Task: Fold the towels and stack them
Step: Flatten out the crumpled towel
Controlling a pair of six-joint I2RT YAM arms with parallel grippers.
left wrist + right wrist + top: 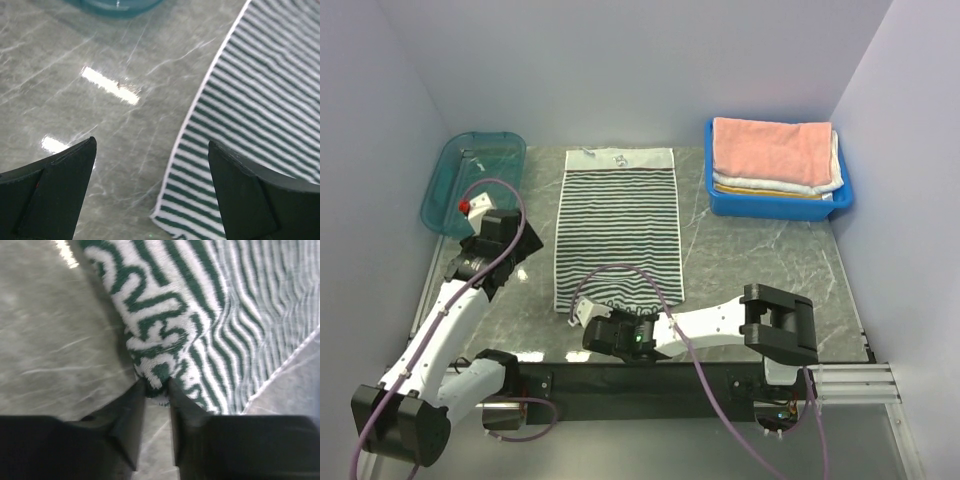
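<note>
Teal translucent plastic is seen at the far left, where a bin is set on the grey marbled table. Beside it, the left gripper is held wide apart over bare tabletop, nothing grasped. At the centre, the green-and-white striped towel is spread flat; its near edge, toward the right corner, is pinched by the right gripper. At the far right, a salmon pink towel is stacked on paler folded towels in a blue bin.
</note>
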